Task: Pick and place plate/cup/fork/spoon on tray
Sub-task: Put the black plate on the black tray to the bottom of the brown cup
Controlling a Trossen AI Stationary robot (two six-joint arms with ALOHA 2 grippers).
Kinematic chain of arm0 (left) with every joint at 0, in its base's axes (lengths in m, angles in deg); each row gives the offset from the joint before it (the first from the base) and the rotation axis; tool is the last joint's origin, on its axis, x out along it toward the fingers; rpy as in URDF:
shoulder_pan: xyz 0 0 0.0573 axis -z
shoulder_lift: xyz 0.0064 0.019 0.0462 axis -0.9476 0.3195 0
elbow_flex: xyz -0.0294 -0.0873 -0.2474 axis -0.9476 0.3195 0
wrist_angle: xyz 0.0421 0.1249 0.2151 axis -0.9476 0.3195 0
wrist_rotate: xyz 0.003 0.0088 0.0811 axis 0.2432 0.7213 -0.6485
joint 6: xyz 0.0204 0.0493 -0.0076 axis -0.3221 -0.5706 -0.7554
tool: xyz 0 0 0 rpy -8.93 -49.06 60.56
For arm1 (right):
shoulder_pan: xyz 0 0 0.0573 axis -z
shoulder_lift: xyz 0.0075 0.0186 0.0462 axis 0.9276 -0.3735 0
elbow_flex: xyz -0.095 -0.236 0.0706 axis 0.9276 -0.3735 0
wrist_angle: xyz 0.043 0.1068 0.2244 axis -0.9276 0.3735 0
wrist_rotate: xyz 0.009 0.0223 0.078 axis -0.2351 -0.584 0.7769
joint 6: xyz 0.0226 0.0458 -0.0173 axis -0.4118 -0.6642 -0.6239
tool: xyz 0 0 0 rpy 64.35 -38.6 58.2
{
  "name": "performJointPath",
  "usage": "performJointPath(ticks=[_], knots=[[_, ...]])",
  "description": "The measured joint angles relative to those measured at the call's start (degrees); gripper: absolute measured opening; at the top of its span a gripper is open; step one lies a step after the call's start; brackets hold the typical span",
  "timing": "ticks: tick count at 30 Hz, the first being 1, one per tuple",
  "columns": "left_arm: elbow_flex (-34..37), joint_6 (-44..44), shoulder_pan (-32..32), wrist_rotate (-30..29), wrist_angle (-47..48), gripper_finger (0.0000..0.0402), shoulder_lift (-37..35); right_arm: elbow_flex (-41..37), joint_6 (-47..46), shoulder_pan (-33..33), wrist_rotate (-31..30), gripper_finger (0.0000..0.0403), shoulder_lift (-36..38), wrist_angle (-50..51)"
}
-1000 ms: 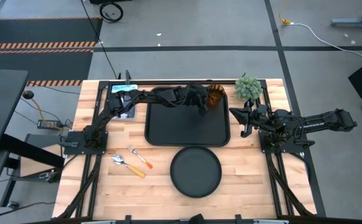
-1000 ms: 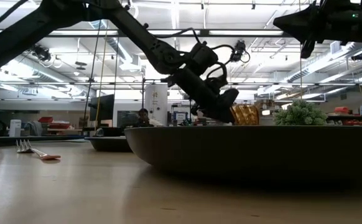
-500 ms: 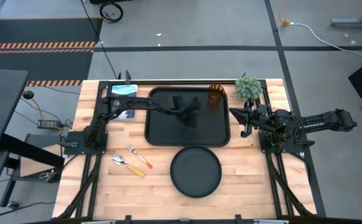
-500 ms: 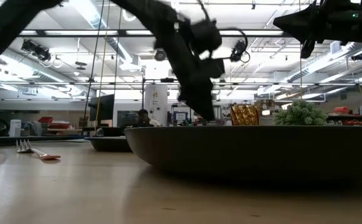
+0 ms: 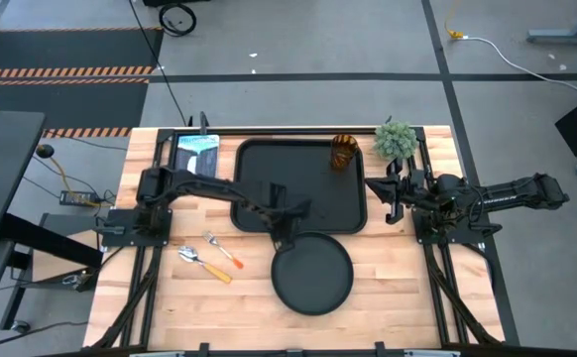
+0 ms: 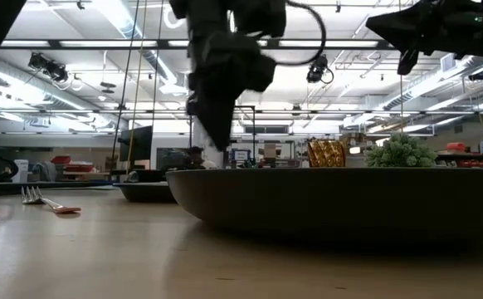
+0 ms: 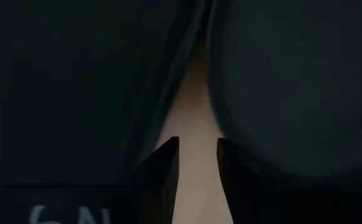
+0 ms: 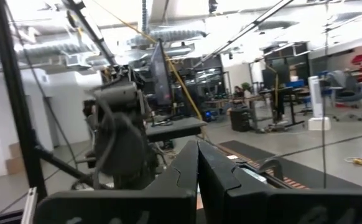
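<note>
Tray (image 5: 259, 164) black; plate (image 5: 313, 276) black; cup (image 5: 343, 152) amber-orange.

Both arms are dark, near-black, built of slim tubular links joined by bulkier rounded joints, each rising from a black base bracket at a side edge of the high view. The left gripper (image 7: 197, 163) ends in two tapered, pointed black fingers. A thin black cable loops beside the left arm's wrist housing in the low view's upper centre.

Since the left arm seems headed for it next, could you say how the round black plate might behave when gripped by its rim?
The plate looks rigid, so it probably won't flex. Its glossy raised rim may be slippery. Gripped at one edge by the left gripper, it would likely tilt.
</note>
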Motion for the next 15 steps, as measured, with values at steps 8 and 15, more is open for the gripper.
performJointPath(ticks=[8,15], knots=[[5.74,8.18,5.39,-4.39,-1.36,0.0116,-3.65,0.00,0.32,0.02,1.55,0.0011,0.02,0.64],[16.53,18.39,6.34,-6.73,-15.52,0.0116,-9.92,1.31,-1.16,2.15,1.99,0.0011,0.00,8.74]])
